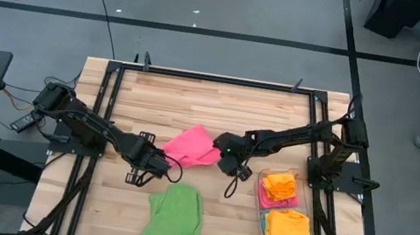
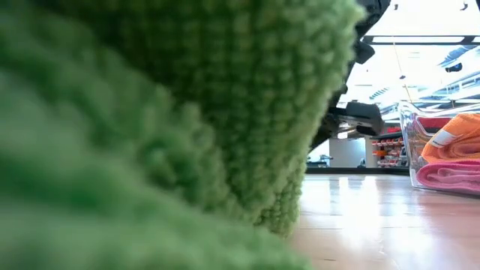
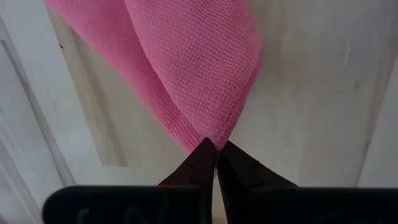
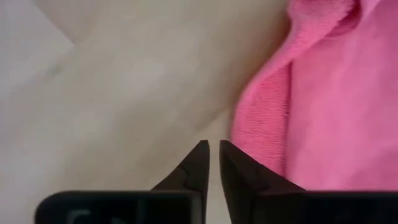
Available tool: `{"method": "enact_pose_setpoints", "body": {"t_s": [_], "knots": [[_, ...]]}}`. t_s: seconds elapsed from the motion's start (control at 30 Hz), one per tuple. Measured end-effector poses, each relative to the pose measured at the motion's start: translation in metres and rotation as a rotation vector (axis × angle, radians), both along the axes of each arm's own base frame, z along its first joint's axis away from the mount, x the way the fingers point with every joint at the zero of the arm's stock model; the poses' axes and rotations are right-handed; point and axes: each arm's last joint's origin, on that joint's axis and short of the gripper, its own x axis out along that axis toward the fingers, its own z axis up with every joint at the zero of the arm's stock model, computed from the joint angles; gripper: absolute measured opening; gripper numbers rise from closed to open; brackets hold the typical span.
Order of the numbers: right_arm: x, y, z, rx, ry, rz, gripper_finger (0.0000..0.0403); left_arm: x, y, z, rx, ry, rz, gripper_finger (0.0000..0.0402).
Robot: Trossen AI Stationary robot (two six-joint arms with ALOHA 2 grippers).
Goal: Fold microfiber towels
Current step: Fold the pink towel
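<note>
Wooden tabletop framed in black rails, grey floor around it. Pink towel lies bunched near the tabletop's middle, long axis running roughly from left arm toward right arm. Left fingers are pinched shut on one corner of the pink towel, cloth fanning away from the tips; in the high view that gripper sits at the towel's near-left end. Right fingers are almost closed with a thin gap, holding nothing; towel edge is just beside them, to one side, not between the tips. Right gripper is at the towel's opposite end, so it likely needs to shift sideways onto that edge. Green towel lies crumpled by the near edge, close in front of the left gripper. Clear bin with folded orange and pink towels sits toward the near-right corner. Far half of the tabletop is open room.
</note>
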Motion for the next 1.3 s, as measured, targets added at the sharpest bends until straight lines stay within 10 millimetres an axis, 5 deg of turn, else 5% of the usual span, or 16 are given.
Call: {"method": "enact_pose_setpoints", "body": {"t_s": [0.3,0.47,0.77,1.13,1.3], "knots": [[0.007,-0.008,0.01,0.068,-0.046,-0.252,0.0124,0.0,-0.001,0.0,-0.002,-0.003,-0.002,0.0008],[0.017,-0.004,0.017,0.215,-0.143,-0.283,0.0166,0.007,-0.005,0.0,-0.083,-0.065,0.008,0.0033],[0.013,-0.007,0.002,0.272,-0.203,-0.327,0.0181,0.014,-0.026,0.001,-0.189,-0.184,0.001,0.0036],[-0.005,-0.04,-0.022,0.271,-0.231,-0.523,0.0177,0.027,-0.046,0.026,-0.258,-0.326,-0.037,0.0172],[-0.009,-0.049,-0.026,0.25,-0.233,-0.615,0.0177,0.03,-0.041,0.03,-0.218,-0.352,-0.026,0.0196]]}}
